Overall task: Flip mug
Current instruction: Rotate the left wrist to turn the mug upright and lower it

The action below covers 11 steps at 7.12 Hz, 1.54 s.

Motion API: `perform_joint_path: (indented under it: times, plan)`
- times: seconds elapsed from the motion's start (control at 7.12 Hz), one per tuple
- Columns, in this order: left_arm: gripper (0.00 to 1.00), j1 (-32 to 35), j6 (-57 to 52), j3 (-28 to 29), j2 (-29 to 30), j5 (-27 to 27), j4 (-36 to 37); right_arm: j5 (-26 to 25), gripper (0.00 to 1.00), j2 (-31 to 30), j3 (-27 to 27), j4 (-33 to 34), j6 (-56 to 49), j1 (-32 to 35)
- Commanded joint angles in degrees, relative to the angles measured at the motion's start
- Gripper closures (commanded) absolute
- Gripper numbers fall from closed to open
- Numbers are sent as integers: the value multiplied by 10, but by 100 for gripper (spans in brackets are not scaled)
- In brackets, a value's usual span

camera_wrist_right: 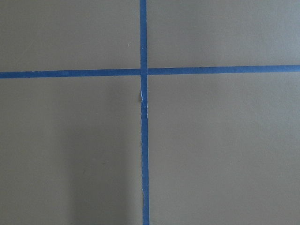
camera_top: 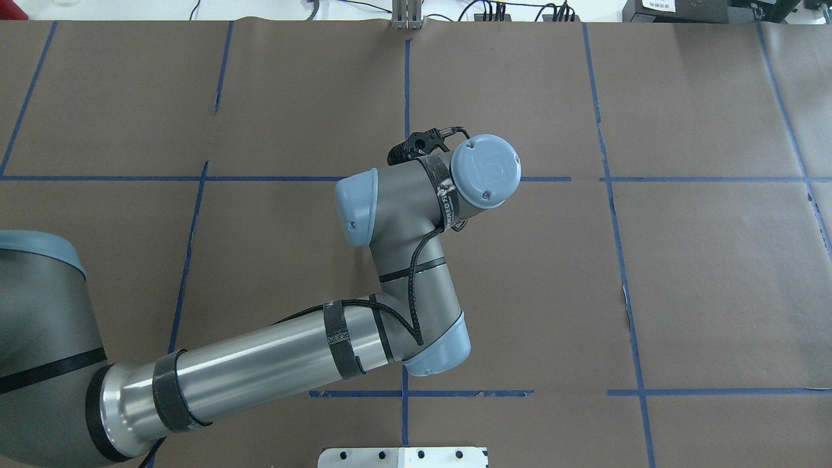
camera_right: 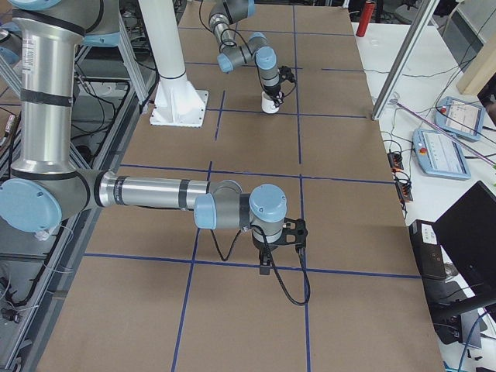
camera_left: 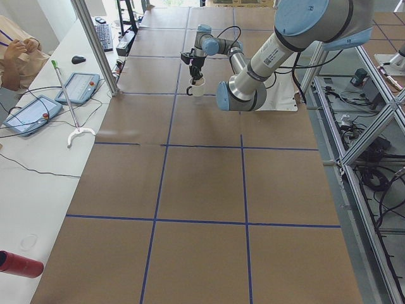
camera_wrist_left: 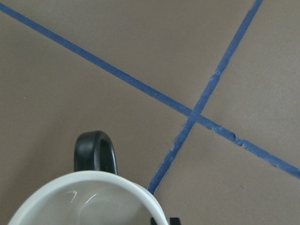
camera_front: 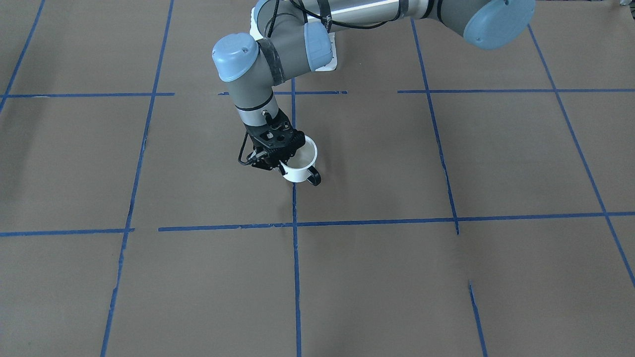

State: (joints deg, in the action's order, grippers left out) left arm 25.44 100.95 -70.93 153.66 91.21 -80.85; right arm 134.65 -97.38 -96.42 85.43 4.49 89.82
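While the left gripper (camera_front: 283, 167) reached down from its wrist, the mug (camera_front: 301, 162) stood upright beneath it. Its long axis was vertical and its open mouth faced up, so the cream-white inside showed in the front-facing and left wrist views. Its black loop handle (camera_front: 313, 177) pointed away from the robot's base, toward the operators' side and a little toward the robot's left.

The gripper sat at the part of the rim toward the robot's right, with its jaws drawn narrow and pinched on the mug's wall. The left wrist view caught only the black fingertips (camera_wrist_left: 161, 220) at the rim's edge.

The mug was near the middle of the brown paper-covered table (camera_front: 446, 277), just beside a blue tape line (camera_front: 294, 208) and on the robot's left of it. Whether its base rested on the paper or hung just clear of it could not be told.

The right gripper (camera_right: 266, 262) pointed down some way above the table, near a tape crossing (camera_wrist_right: 143, 71), well apart from the mug. Its jaws were wide open.

A raised logo marked the blue joint cap (camera_top: 485, 170) and pale lettering ran along a black strap (camera_top: 447, 188) on the left arm (camera_top: 260, 370), but neither could be read.
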Motion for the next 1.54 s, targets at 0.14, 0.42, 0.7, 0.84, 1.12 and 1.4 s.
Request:
perform_joint_path:
  times: [0.14, 0.42, 0.7, 0.84, 1.12, 1.4]
  plan:
    - [100, -3, -1, 1, -4, -2, -6, 0, 0, 0, 0, 0, 0, 0]
    - [100, -15, -1, 1, -12, -13, -35, 0, 0, 0, 0, 0, 0, 0]
    - [100, -17, 0, -1, -18, -14, -36, 0, 0, 0, 0, 0, 1, 0]
    - [64, -17, 0, -3, -20, -13, -35, 0, 0, 0, 0, 0, 0, 0]
    - [0, -17, -12, -29, -28, -15, -34, 0, 0, 0, 0, 0, 0, 0]
    - [0, -17, -18, -59, -31, -14, -21, 0, 0, 0, 0, 0, 0, 0]
